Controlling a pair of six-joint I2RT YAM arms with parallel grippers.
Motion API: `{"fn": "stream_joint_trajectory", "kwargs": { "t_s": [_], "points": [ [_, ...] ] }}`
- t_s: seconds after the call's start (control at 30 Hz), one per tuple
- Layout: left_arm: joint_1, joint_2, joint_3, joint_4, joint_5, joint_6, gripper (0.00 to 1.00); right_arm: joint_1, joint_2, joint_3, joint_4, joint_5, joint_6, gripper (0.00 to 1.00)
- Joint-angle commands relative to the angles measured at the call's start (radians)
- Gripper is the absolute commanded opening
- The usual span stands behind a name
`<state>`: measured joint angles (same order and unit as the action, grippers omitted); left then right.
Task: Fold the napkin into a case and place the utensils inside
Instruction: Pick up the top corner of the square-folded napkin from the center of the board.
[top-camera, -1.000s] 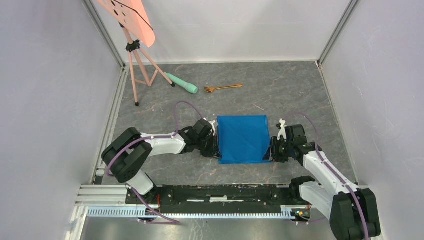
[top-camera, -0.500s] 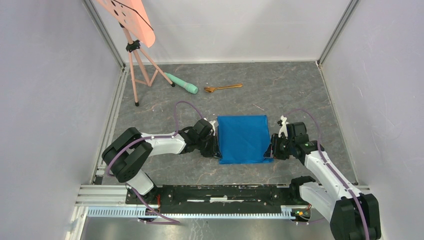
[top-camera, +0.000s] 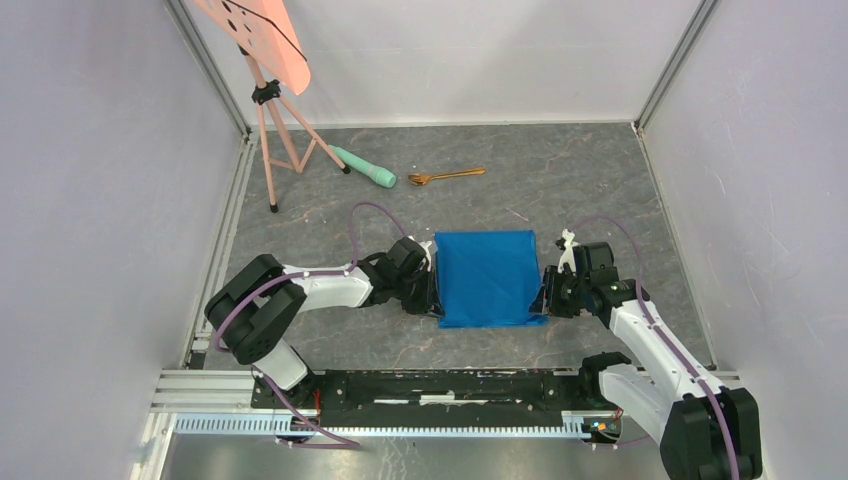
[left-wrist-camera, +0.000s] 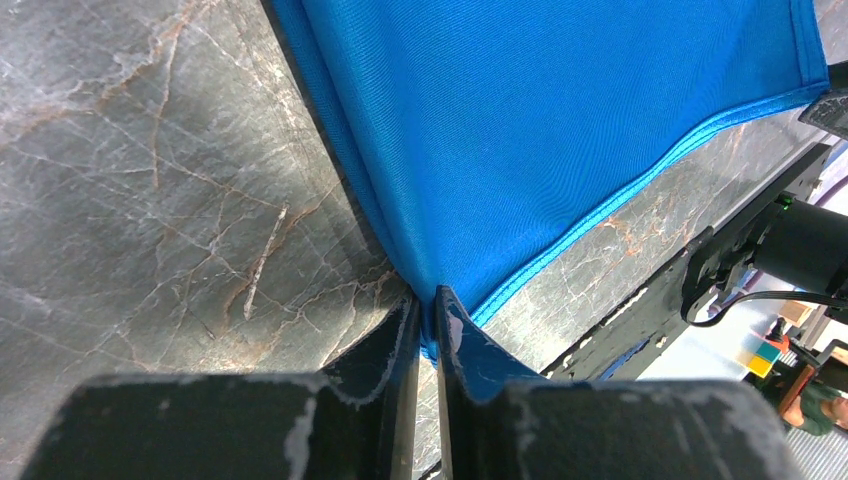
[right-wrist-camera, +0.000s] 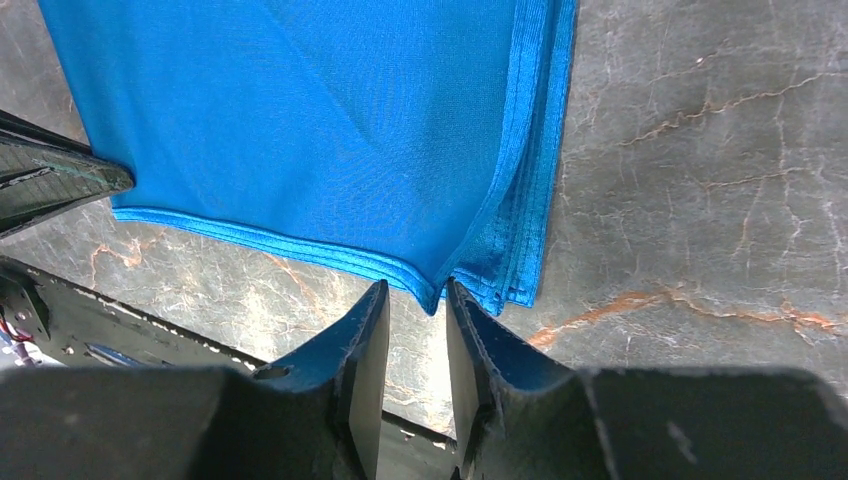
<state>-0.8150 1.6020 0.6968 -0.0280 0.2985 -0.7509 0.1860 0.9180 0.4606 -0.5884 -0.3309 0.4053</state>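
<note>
The blue napkin (top-camera: 487, 278) lies folded in layers on the grey table between my two arms. My left gripper (top-camera: 432, 295) is shut on its near left corner, and the left wrist view shows the cloth (left-wrist-camera: 560, 130) pinched between the tips of that gripper (left-wrist-camera: 427, 300). My right gripper (top-camera: 547, 300) sits at the near right corner. In the right wrist view this gripper (right-wrist-camera: 417, 290) stands open with a gap, and the top layer's pointed corner (right-wrist-camera: 437, 298) rests between the fingertips against the right one. The copper-gold utensils (top-camera: 447, 176) lie far back, apart from both grippers.
A mint-green cylinder (top-camera: 365, 167) lies left of the utensils. A pink tripod stand (top-camera: 272, 130) occupies the back left corner. Walls close in the table on three sides. The black base rail (top-camera: 440, 385) runs along the near edge.
The right gripper has risen slightly. The left arm has not moved.
</note>
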Motion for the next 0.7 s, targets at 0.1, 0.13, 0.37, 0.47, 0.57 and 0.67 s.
{"fn": "stream_joint_trajectory", "kwargs": {
  "t_s": [0.1,0.13,0.37,0.47,0.57,0.67],
  "points": [
    [-0.005,0.018,0.005,-0.035,-0.025,-0.015,0.18,0.002,-0.016,-0.067,0.096,-0.007,0.052,0.31],
    [-0.006,0.014,0.004,-0.036,-0.025,-0.015,0.18,0.002,-0.02,-0.077,0.11,-0.006,0.061,0.29],
    [-0.004,-0.047,-0.005,-0.068,-0.04,-0.014,0.22,0.002,-0.035,-0.092,0.121,0.019,0.061,0.01],
    [-0.004,-0.099,-0.029,-0.065,-0.035,-0.037,0.35,0.002,-0.047,-0.077,0.096,0.029,0.033,0.02],
    [-0.004,-0.115,-0.035,-0.061,-0.022,-0.049,0.43,0.002,-0.042,-0.062,0.07,0.034,0.006,0.19],
    [-0.003,-0.112,-0.035,-0.058,-0.023,-0.055,0.43,0.002,-0.056,-0.062,0.065,0.055,0.008,0.2]
  ]
}}
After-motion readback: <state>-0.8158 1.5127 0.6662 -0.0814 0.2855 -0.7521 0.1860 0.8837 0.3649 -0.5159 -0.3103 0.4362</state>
